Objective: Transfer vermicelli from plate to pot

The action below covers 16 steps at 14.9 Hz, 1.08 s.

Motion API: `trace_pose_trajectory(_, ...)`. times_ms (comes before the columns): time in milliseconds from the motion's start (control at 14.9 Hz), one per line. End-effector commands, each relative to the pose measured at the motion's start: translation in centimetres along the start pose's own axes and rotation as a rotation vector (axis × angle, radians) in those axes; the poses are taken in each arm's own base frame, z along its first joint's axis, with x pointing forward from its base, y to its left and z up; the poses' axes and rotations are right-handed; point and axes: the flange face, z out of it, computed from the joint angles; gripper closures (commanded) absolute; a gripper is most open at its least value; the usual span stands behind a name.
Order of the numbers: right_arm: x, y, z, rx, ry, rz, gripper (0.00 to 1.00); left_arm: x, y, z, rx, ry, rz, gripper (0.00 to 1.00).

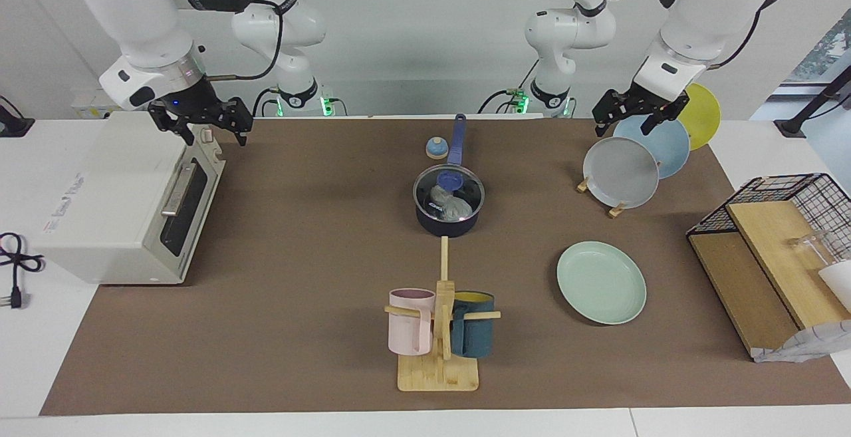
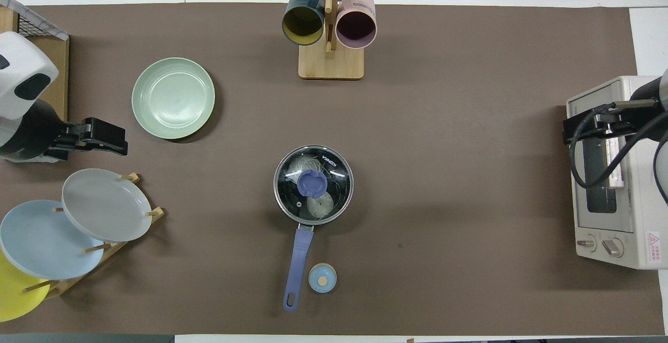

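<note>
The dark navy pot (image 1: pixel 447 223) stands mid-table with its long blue handle (image 2: pixel 298 259) pointing toward the robots. A glass lid with a blue knob (image 2: pixel 312 183) sits on it. Two whitish vermicelli nests (image 2: pixel 320 205) lie inside, seen through the lid (image 1: pixel 453 207). The mint-green plate (image 1: pixel 602 282) (image 2: pixel 173 97) is bare, farther from the robots, toward the left arm's end. My left gripper (image 1: pixel 626 121) (image 2: pixel 121 143) is open and empty, up over the plate rack. My right gripper (image 1: pixel 213 132) (image 2: pixel 568 129) is open and empty, over the toaster oven.
A rack (image 2: pixel 107 244) holds grey (image 1: pixel 621 172), light blue and yellow plates. A mug tree (image 1: pixel 439 370) carries a pink mug and a dark teal mug. A toaster oven (image 1: pixel 106 204) stands at the right arm's end. A small blue disc (image 2: pixel 322 278) lies beside the pot handle. A wire basket (image 1: pixel 784 191) with boards is at the left arm's end.
</note>
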Motion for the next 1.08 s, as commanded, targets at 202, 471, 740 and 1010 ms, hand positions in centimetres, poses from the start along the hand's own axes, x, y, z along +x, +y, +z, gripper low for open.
trace_pose_trajectory(202,0.6,0.2,-0.7,0.000,0.002,-0.025,0.00,-0.3,-0.1,-0.4,-0.012,0.000,-0.012,0.00)
trace_pose_trajectory(471,0.7,0.5,-0.7,0.001,0.005,-0.019,0.00,-0.3,-0.2,-0.4,-0.010,-0.001,-0.014,0.00)
trace_pose_trajectory(740,0.8,0.5,-0.9,0.001,0.008,-0.019,0.00,0.3,-1.3,-0.1,0.004,-0.004,-0.026,0.00)
trace_pose_trajectory(1010,0.8,0.5,-0.9,0.001,0.007,-0.021,0.00,0.2,-1.1,-0.5,0.002,0.005,-0.024,0.00)
